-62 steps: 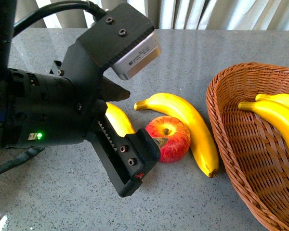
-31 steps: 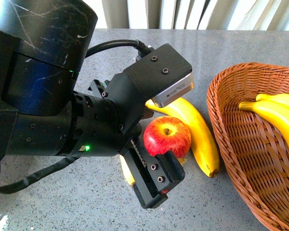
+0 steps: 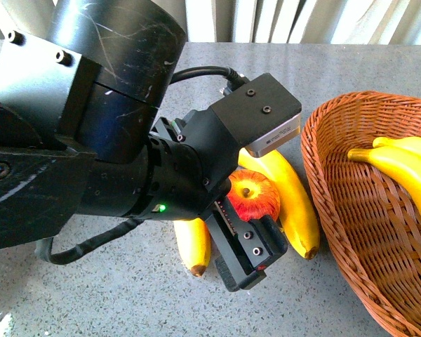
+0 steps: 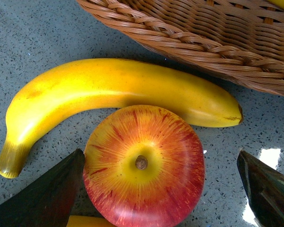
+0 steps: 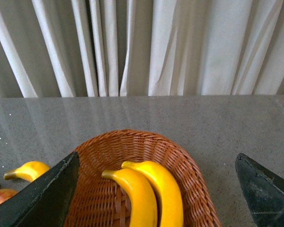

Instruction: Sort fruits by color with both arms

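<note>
A red apple [image 4: 142, 165] with a yellow top lies on the grey table between two bananas. My left gripper [image 4: 161, 156] is open and straddles it, one finger close at its side, the other finger [image 4: 267, 194] well apart. In the front view the left gripper [image 3: 252, 228] partly covers the apple [image 3: 256, 196]. One banana [image 3: 291, 203] lies between apple and basket, another banana [image 3: 193, 246] pokes out under the arm. My right gripper [image 5: 157, 157] is open and empty, held above the basket [image 5: 132, 142], which holds two bananas [image 5: 146, 194].
The brown wicker basket [image 3: 323, 182] stands at the right of the table, close to the loose banana. The bulky left arm [image 3: 105, 140] fills the left half of the front view. White curtains [image 5: 142, 47] hang behind the table's far edge.
My left arm has swung right and forward, from beside the apple to over it. Its open jaws now straddle the apple. The fruits and the basket have not moved.
</note>
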You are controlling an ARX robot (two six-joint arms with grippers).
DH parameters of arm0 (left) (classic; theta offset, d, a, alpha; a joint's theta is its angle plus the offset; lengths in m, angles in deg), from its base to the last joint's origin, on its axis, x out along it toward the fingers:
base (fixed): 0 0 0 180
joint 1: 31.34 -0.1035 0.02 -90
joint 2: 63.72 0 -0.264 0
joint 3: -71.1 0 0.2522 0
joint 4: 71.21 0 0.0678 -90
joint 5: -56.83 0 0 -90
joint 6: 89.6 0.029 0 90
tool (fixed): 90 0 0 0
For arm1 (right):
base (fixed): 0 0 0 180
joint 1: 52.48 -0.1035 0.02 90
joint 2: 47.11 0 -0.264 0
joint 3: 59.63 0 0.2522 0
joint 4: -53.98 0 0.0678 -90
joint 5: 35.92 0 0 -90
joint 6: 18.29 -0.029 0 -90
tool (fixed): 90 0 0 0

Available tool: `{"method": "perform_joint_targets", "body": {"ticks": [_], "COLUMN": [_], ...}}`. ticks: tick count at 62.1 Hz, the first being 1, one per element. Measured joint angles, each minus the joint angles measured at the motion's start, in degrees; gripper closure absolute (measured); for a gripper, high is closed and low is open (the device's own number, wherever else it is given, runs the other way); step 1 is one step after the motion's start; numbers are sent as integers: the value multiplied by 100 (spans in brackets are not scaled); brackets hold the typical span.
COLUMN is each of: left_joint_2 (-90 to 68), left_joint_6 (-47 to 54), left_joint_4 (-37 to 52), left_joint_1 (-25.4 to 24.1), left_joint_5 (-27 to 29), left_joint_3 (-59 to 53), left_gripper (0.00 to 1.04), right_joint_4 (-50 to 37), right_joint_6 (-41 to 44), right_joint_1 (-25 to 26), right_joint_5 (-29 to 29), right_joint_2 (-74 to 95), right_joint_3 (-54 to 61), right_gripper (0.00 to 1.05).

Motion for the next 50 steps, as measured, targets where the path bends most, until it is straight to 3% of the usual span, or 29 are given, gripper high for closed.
{"method": "perform_joint_targets", "body": {"ticks": [29,40,50], "left_joint_2": [-330,-337,-313], "left_joint_6": [-44,-79,-87], "left_joint_4": [15,61,96], "left_joint_1": [162,168,168], "left_joint_5": [153,162,190], "left_joint_3": [199,199,177], "left_gripper": [10,30,32], "right_joint_4": [0,0,0], "right_joint_6": [0,0,0], "right_joint_1": [2,2,2], "right_joint_5": [0,0,0], "right_joint_2": [0,0,0], "right_joint_3": [0,0,0], "right_gripper": [9,9,9]}}
